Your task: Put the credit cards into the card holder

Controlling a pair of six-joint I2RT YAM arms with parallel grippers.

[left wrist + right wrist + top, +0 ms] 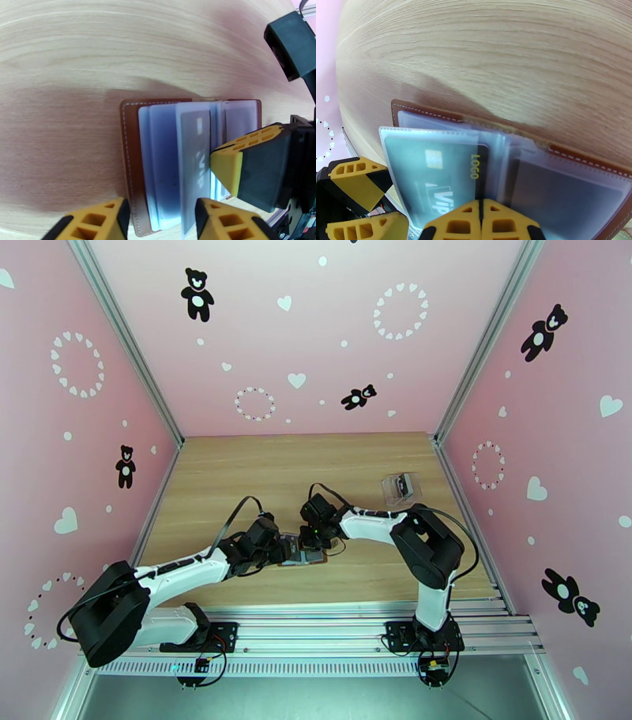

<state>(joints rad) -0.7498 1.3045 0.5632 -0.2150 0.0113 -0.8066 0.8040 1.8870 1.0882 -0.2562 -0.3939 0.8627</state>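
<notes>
The brown card holder (304,556) lies open on the wooden table, its see-through pockets fanned up (128,158) (418,112). One dark credit card (195,158) with pale "VIP" lettering sits inside a raised pocket (446,173). My left gripper (284,549) stands open at the holder's near edge, its fingers on either side of the fanned pockets (160,205). From the right, my right gripper (320,538) is shut with nothing between its jaws, its tips pressing on the pockets near the fold (480,203).
A clear plastic case (399,487) with something dark inside lies at the back right of the table. Pink walls close in three sides. A metal rail (332,619) runs along the near edge.
</notes>
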